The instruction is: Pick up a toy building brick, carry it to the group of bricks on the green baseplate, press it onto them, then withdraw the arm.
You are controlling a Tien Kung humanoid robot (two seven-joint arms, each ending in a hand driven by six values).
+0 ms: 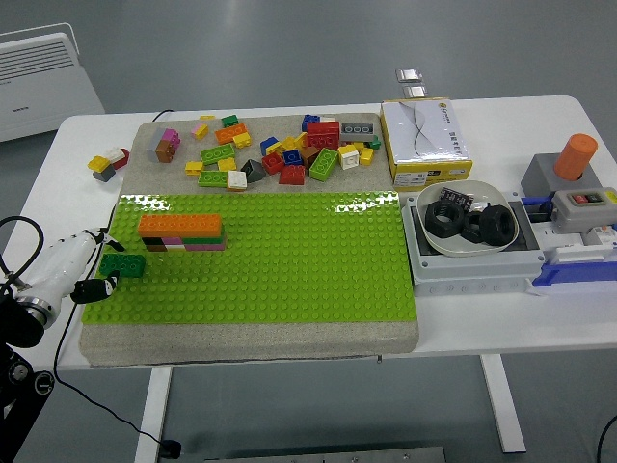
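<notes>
Fingers (96, 285) of the left hand (63, 270) look loosely spread, touching the green brick (122, 265); retreat straight, without nudging it.

We see bright, even overhead light, sharp focus, soft shadows, and glare along the green baseplate's (289, 270) far edge.

A white table (289, 114) stands on grey floor (241, 48), a white heater (43, 72) behind it.
</notes>
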